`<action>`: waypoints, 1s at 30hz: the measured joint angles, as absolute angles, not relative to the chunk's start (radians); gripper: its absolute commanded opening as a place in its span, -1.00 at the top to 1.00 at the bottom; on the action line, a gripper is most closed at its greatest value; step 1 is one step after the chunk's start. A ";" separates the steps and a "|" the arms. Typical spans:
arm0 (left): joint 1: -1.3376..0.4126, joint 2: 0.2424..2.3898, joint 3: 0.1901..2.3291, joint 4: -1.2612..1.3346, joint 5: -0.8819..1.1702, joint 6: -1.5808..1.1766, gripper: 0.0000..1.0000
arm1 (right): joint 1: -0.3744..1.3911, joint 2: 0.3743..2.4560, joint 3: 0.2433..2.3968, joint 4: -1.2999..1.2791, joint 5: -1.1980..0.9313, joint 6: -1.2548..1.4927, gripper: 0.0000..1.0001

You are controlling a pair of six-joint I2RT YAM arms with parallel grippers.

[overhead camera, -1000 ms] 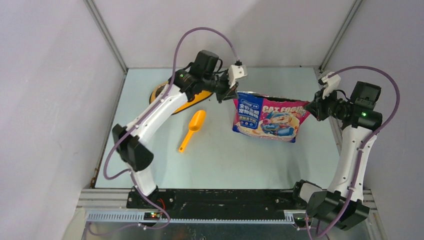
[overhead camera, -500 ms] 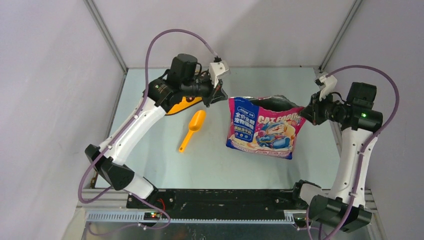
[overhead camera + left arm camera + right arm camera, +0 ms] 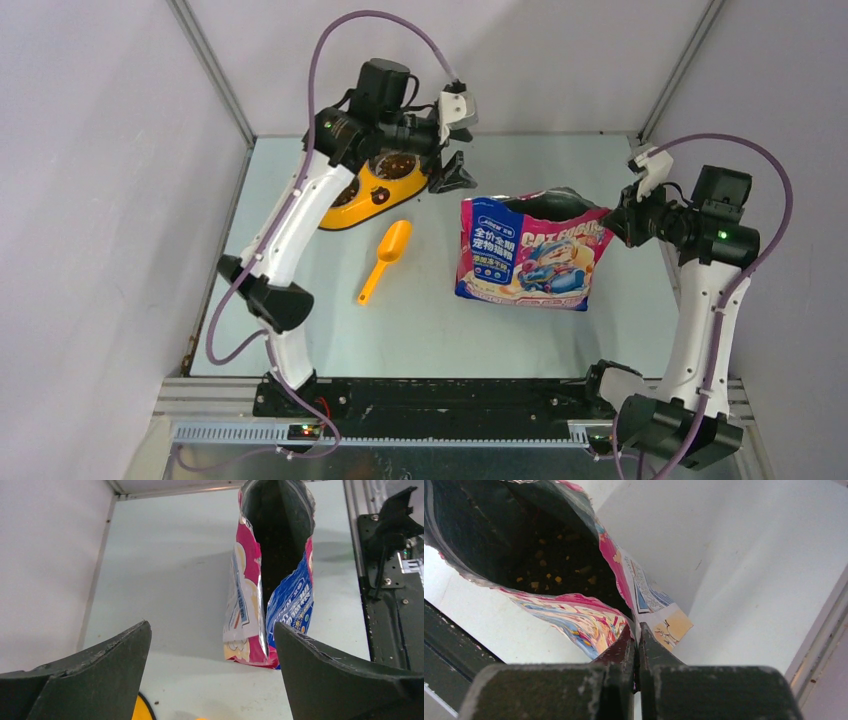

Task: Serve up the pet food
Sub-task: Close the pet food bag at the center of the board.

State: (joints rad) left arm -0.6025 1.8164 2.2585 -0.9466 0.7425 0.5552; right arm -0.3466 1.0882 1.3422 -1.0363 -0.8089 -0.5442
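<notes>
- The orange scoop (image 3: 385, 258) lies flat on the table (image 3: 450, 340), left of centre in the top view, well apart from both grippers. Judging by the kibble in the feeder, scooping looks done.
- The pouch (image 3: 525, 255) stands upright just right of centre, its top torn open and gaping. The opening step looks done.
- The kibble (image 3: 549, 577) shows in the right wrist view as small pellets deep in the dark inside of the pouch, upper left of that frame. Food is in the bag, and some is served.
- The right gripper (image 3: 617, 222) pinches the pouch's upper right corner. In its own view the jaws are closed flat on the pink edge, and this grip seems to keep the bag standing.
- The left gripper (image 3: 447, 175) hovers at upper centre, between feeder and pouch, touching neither. Its fingers (image 3: 100, 665) are spread wide with nothing between them, and its camera looks into the pouch's mouth.
- The yellow feeder (image 3: 375, 195) sits upper left of centre, partly hidden under the left arm. Both bowls hold brown kibble.
- Left to do, as I judge it: grip the pouch's upper left corner and pull its top shut.
</notes>
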 measured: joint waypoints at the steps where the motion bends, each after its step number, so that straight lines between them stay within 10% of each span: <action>1: -0.604 1.842 2.292 -0.967 0.760 0.577 -0.99 | -0.350 1.075 1.334 -1.037 -0.808 -0.551 1.00; 15: -0.711 1.897 2.201 -1.123 0.779 0.689 -0.94 | -0.387 1.057 1.319 -1.038 -0.815 -0.548 1.00; 30: -0.762 1.887 2.149 -1.025 0.581 0.590 0.97 | -0.389 1.051 1.306 -1.011 -0.799 -0.516 1.00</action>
State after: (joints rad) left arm -0.7624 1.8866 2.1490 -1.0248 0.5812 0.5903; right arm -0.3889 1.0512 1.3060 -1.0107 -0.7990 -0.5159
